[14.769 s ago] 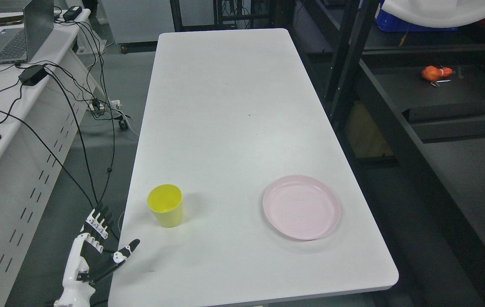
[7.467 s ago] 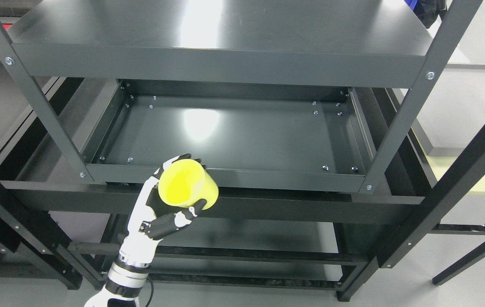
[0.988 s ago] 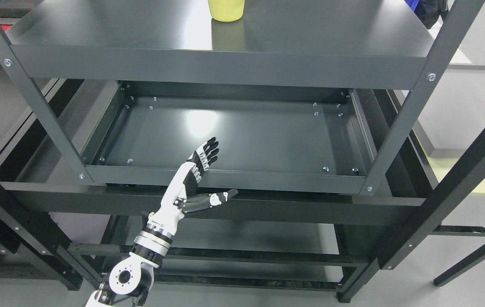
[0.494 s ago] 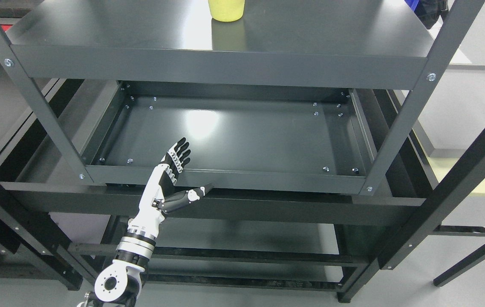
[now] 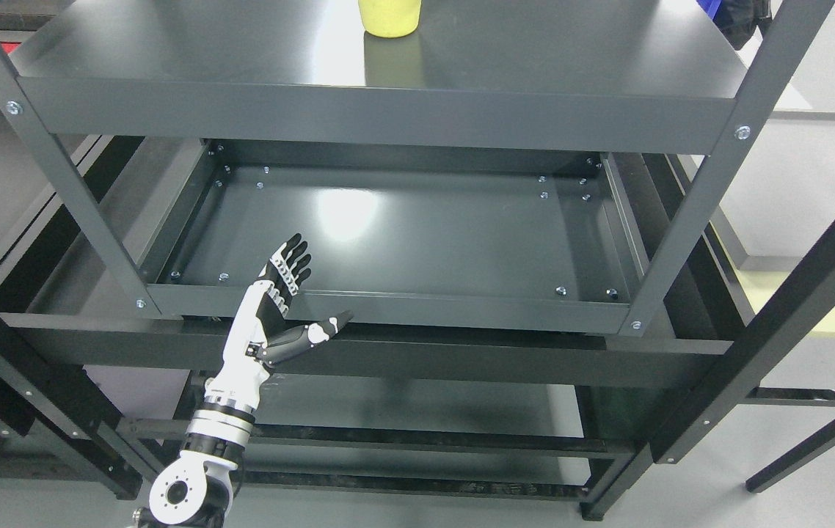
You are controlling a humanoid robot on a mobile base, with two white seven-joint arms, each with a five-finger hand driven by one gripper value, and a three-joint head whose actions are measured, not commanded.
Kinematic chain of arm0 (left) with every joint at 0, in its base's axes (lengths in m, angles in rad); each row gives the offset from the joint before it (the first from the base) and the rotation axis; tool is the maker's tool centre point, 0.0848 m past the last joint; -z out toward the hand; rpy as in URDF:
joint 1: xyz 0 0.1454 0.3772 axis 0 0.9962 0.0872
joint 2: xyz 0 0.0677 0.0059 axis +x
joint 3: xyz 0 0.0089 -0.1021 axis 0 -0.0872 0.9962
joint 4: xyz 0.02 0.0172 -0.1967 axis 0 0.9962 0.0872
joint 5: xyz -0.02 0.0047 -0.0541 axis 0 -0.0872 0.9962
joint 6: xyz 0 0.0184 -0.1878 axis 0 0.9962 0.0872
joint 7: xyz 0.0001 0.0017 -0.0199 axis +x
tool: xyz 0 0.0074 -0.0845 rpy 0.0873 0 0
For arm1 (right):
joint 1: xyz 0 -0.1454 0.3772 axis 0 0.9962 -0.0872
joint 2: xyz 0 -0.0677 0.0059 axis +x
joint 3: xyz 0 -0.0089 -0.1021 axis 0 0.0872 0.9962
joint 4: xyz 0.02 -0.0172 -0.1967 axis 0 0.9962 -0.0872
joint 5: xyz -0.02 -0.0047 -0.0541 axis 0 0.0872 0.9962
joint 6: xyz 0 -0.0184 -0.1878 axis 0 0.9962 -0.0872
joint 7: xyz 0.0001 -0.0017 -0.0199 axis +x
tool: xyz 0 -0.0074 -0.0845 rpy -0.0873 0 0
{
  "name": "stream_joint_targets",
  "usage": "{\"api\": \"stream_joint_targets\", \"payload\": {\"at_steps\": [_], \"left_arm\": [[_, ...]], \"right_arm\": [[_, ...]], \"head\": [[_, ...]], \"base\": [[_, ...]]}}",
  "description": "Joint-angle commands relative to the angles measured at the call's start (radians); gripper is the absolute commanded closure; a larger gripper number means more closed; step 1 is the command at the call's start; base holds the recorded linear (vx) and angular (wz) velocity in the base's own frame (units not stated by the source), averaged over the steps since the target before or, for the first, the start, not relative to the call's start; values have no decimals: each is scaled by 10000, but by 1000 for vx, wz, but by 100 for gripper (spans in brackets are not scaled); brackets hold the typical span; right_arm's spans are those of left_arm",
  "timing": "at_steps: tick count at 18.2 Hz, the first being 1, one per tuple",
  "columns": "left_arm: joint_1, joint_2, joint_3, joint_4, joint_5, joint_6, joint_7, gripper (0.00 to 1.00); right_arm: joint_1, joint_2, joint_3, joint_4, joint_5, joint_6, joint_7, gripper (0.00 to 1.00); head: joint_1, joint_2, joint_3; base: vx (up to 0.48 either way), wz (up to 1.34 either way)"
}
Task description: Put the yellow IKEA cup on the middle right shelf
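Observation:
The yellow cup (image 5: 388, 17) stands upright on the upper dark shelf board (image 5: 535, 59), at the top edge of the head view, its rim cut off by the frame. My left hand (image 5: 299, 296) is far below it, in front of the lower shelf's front rail, fingers spread and thumb out, holding nothing. The left arm rises from the bottom left. My right hand is out of view.
A dark metal rack fills the view: sloping posts (image 5: 696, 198) at either side, a lower tray-like shelf (image 5: 425, 227) under the upper board, crossbars (image 5: 461, 359) below. A grey tray-edged table (image 5: 814, 183) stands at the right.
My open left hand has drawn back to the left over the last second. The cup stays still on the upper shelf.

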Motion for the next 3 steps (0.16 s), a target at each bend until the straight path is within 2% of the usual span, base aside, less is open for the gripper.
{"api": "stream_joint_targets", "payload": {"at_steps": [1, 3], "left_arm": [[106, 114, 21, -235, -2, 3, -16, 1], [106, 114, 21, -235, -2, 3, -16, 1]], "right_arm": [[138, -175, 169, 0, -245, 2, 22, 1], [138, -175, 169, 0, -245, 2, 22, 1]], "head": [[0, 0, 0], [0, 0, 0]], "base": [[0, 0], [0, 0]]}}
